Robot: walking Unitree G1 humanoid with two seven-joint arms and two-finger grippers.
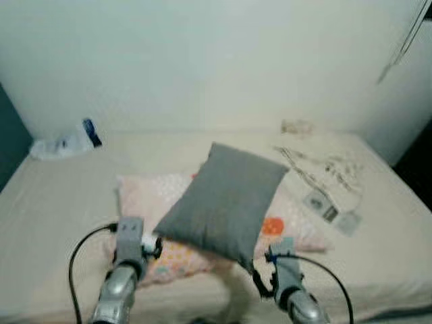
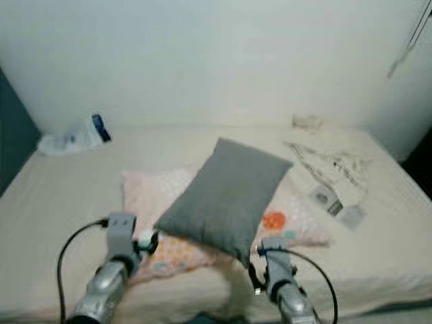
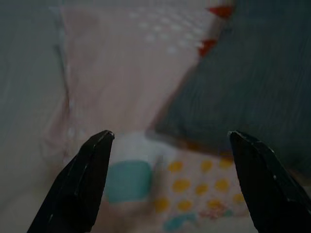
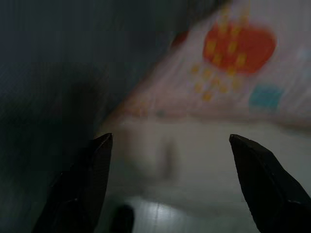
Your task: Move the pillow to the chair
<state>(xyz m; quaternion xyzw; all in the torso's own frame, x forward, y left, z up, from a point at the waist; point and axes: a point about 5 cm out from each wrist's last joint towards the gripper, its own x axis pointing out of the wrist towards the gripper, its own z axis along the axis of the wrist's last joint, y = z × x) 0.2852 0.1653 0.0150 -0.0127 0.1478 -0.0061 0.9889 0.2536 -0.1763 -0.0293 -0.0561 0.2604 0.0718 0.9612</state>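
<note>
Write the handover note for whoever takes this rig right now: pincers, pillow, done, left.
Left pincer: open, holding nothing, aimed at the near left corner of the grey pillow.
Right pincer: open, holding nothing, at the grey pillow's near right corner.
Grey pillow lies tilted on top of a pink patterned pillow on the bed.
Done: arms lined up on both sides.
Left: grasp, lift, carry to the chair.

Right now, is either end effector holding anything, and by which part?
Nothing held. The left end effector is open over the patterned pillow, and the right end effector is open by the grey pillow corner; neither touches.
</note>
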